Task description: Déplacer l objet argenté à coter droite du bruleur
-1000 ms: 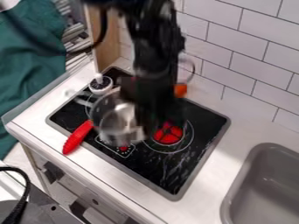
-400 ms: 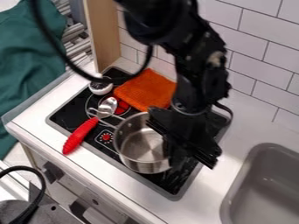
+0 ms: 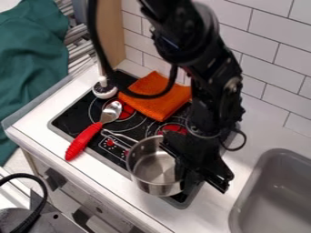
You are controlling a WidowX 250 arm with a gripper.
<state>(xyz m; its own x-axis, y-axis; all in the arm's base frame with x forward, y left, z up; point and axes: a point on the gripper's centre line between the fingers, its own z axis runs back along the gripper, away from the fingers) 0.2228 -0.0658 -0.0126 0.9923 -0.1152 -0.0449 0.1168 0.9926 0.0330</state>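
The silver pot sits near the cooktop's nearest corner — the gripper at its right rim, whether clamped or apart one cannot tell.

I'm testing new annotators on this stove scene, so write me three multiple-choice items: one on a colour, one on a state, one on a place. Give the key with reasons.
1. What colour is the cloth?
A) Green
B) Orange
C) White

2. How does the silver pot stand?
A) Upright, without a lid
B) Upside down
C) Upright, with a lid on

3. Where is the spoon in the picture?
A) Inside the pot
B) In the sink
C) To the left of the pot

Key:
1. B: its whole visible surface is orange.
2. A: its uncovered mouth faces up, showing the inside.
3. C: its red handle and metal bowl both lie left of the pot's wall.
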